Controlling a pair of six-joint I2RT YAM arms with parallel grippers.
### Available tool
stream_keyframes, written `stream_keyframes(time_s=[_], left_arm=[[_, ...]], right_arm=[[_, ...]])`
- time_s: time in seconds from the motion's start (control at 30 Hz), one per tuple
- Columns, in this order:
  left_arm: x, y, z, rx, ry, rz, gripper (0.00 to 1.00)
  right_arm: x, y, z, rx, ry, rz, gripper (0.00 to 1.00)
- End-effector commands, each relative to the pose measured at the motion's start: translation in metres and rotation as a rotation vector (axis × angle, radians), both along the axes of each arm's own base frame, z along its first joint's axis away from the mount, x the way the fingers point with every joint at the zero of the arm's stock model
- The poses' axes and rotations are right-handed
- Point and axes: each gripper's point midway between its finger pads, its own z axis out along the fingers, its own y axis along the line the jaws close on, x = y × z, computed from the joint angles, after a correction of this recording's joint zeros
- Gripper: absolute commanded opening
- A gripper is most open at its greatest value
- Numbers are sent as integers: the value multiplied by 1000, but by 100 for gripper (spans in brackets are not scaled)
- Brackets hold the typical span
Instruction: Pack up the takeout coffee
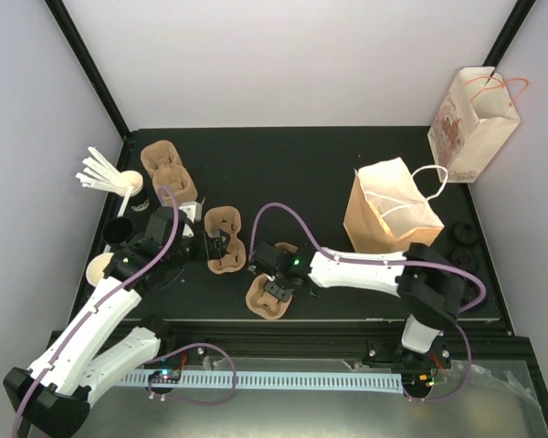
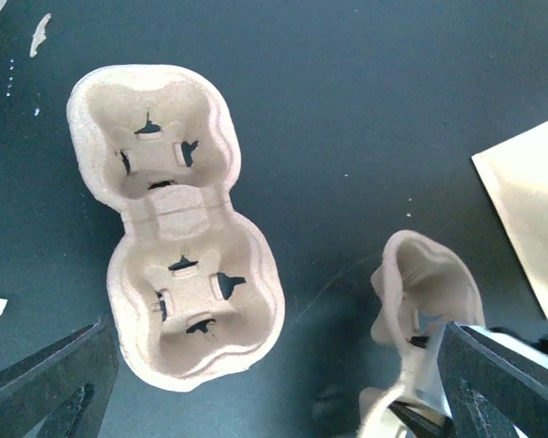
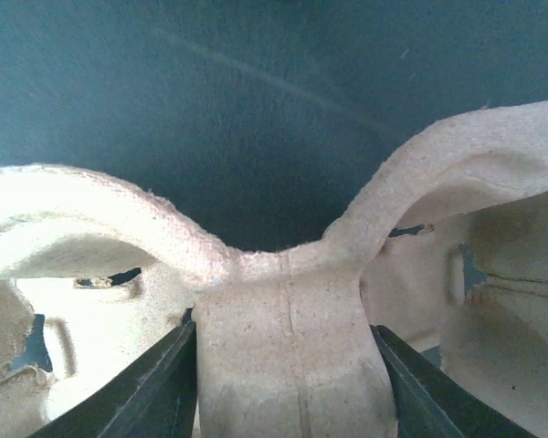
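Far left: stirrers (image 1: 96, 170) fan out at the back-left corner of the table (image 1: 283, 155). Nearer me along that left edge sits a black round thing (image 1: 119, 230). Next comes what I take for the cup (image 1: 100, 267), a small cream disc just beside my left arm and well apart from both grippers. It reads round from above, so I judge it upright: long axis vertical, mouth to the ceiling, no lid on. It is too small to confirm.

Left gripper (image 2: 274, 333): released, jaws spread wide, holding nothing. It hovers over the middle carrier (image 2: 178, 228), which lies flat with cells up and its long axis running away from the wrist camera.

Right gripper (image 3: 283, 333): clenched on the near carrier (image 1: 267, 299). Its fingers (image 3: 155, 383) press both flanks of the centre bridge. In the left wrist view this carrier looks tilted rather than flat.

Step in hand, my judgement: take up the near carrier to receive the cup. To do it well:
- Centre the pinch on the bridge so neither cell droops.
- Squeeze lightly, since the pulp looks easy to crush.
- Lift straight, then level it before setting it down.
- Steer clear of the middle carrier just beside it and of the brown bag (image 1: 388, 214) to the right.
- Reserve the left gripper for the cup.
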Motion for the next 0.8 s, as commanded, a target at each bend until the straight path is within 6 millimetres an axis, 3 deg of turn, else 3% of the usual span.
stream_keyframes(time_s=[0.0, 0.1, 0.23, 0.37, 0.47, 0.57, 0.77], left_arm=[[1, -6, 17, -34, -46, -38, 99], [0, -10, 22, -51, -53, -61, 99], [-2, -20, 32, -86, -81, -114, 99], [-4, -39, 45, -179, -110, -198, 99], [-5, -63, 55, -298, -112, -282, 99], [-4, -88, 71, -376, -118, -346, 97], [-5, -166, 103, -326, -185, -507, 96]], right_arm=[[4, 8, 54, 136, -59, -17, 50], [5, 6, 94, 225, -96, -40, 50], [6, -2, 181, 427, -171, -80, 50], [7, -35, 283, 694, -273, -167, 46], [13, -74, 338, 840, -350, -260, 44], [19, -111, 369, 896, -412, -371, 41], [24, -180, 404, 976, -553, -616, 40]])
